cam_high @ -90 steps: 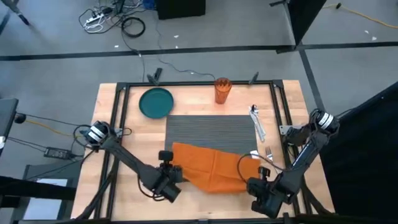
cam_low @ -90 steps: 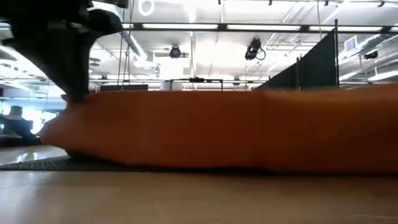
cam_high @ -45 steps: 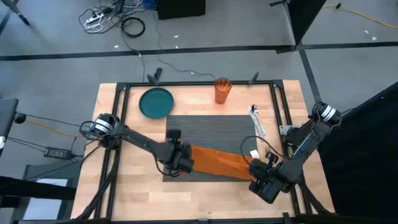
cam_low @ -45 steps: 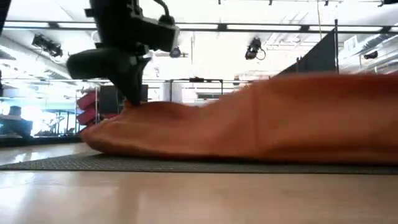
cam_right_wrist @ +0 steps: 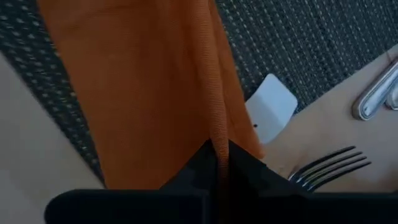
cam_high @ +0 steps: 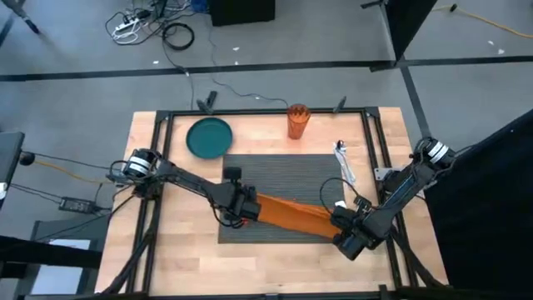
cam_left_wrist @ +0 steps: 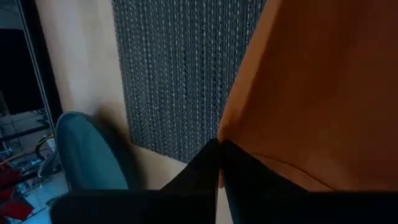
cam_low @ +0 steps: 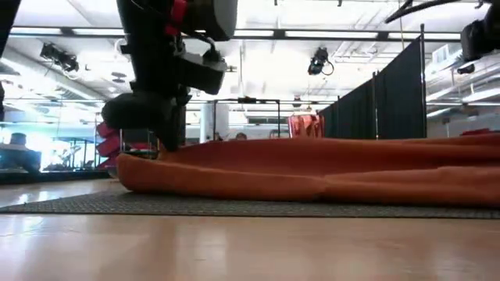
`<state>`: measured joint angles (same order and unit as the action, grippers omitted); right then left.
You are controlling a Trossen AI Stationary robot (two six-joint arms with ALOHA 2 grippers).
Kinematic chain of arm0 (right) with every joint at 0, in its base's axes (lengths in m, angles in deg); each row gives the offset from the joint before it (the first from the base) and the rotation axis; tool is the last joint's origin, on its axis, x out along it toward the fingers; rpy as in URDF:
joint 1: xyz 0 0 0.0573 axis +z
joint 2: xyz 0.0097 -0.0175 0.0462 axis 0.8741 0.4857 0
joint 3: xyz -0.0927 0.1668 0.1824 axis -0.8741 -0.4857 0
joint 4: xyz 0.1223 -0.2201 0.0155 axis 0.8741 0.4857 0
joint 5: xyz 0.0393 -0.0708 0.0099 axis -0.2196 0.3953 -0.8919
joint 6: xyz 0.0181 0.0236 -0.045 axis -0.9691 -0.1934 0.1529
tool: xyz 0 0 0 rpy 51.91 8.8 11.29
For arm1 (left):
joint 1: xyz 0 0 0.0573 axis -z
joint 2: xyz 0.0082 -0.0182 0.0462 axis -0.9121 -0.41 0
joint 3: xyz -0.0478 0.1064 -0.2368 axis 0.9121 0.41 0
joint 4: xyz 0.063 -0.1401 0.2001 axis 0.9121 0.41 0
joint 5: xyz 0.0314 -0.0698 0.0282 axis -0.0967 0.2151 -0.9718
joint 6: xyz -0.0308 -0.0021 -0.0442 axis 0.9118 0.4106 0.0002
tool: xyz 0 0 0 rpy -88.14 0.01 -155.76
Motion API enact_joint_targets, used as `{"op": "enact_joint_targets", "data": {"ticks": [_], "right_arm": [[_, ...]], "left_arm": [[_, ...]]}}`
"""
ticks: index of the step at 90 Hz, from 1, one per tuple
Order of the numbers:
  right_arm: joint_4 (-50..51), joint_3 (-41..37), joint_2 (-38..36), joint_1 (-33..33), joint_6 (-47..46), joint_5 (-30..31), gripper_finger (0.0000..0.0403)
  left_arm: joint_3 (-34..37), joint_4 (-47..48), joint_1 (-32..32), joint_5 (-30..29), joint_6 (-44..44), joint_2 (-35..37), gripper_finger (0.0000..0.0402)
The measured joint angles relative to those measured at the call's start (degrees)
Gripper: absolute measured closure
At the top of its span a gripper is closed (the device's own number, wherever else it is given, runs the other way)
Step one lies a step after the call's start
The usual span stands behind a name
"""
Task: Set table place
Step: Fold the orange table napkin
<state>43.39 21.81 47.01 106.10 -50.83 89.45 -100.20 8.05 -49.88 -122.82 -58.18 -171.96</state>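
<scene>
The orange napkin (cam_high: pixel 291 215) lies as a narrow folded strip across the near half of the dark grey ribbed placemat (cam_high: pixel 283 179) on the wood table (cam_high: pixel 179 242). My left gripper (cam_high: pixel 246 210) is shut on the strip's left end and my right gripper (cam_high: pixel 340 228) on its right end. In the low view the napkin (cam_low: pixel 312 176) rests on the placemat (cam_low: pixel 234 208), with my left gripper (cam_low: pixel 160 144) at its left end. The teal plate (cam_high: pixel 208 137) sits beyond the mat's far left corner. My left gripper pinches the napkin's left end (cam_left_wrist: pixel 231 134) between its two fingers, at a folded corner. The fingers slant down from the table's left. The strip lies low on the placemat. My right gripper pinches a raised fold at the napkin's right end (cam_right_wrist: pixel 218 134) between its two fingers, coming from the table's near right. That end sits just over the placemat's near right corner.
An orange cup (cam_high: pixel 297 121) stands at the far edge. A spoon (cam_high: pixel 343 163) and a fork (cam_high: pixel 359 205) lie right of the placemat, with a white tag (cam_right_wrist: pixel 271 106) by its right edge. Bare wood lies along the near edge and at the left.
Both grippers have gone from the near edge toward the far edge and down, still shut on the napkin. The napkin, spread wide and hanging off the mat's near edge before, is now folded over into a narrow strip lying low on the placemat.
</scene>
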Motion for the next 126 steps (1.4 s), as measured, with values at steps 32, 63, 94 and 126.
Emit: {"op": "enact_joint_targets", "data": {"ticks": [32, 63, 94, 126], "right_arm": [[2.26, 0.0, 0.0, -3.21, 4.96, 0.39, 0.0386], [17.97, 2.59, -0.2, -5.02, 7.55, -7.22, 0.0259], [-11.32, -1.56, -7.94, -4.02, 24.97, 4.65, 0.0202], [-27.88, -15.69, -5.73, -4.28, 22.84, -1.58, 0.0215]], "left_arm": [[0.18, -2.3, -0.44, 0.06, -1.29, 0.0, 0.0384], [-2.34, 3.49, -0.56, 0.19, -2.22, 0.0, 0.0281], [1.35, -21.18, -1.35, 19.53, -11.79, 1.36, 0.0267], [9.54, -17.94, -1.1, 20.83, -0.21, 1.75, 0.0269]]}}
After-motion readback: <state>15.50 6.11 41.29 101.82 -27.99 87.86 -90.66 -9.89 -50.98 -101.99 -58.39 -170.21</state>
